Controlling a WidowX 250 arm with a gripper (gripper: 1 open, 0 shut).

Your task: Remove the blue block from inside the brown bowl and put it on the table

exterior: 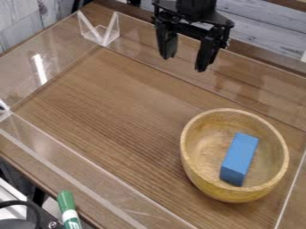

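We see the blue block (241, 158) lying inside the brown bowl (201, 170), down on the pale bottom, a bit toward the right side. It lies flat, with one end pointing up and away from us and the other end near the front wall of the bowl. The bowl sits on the bench (107, 116), near the right front corner.

Our pincer (183, 55) hangs up at the back, well apart from the bowl. Its two fingers point down and stand wide open. It holds nothing.

We think the block is light and hard. It looks like a little bar with flat, plain sides, so it should not bend or squash. The sides do not look shiny, so we guess it will not slip much. It does not look like it breaks easily.

We think the best place to grab it is the middle, with one finger on each long side. The long sides are flat and close together, so the open pincer fits over them. The bowl wall is near the right side of the block, so a finger could bump it there. The bowl may slide if we push it.
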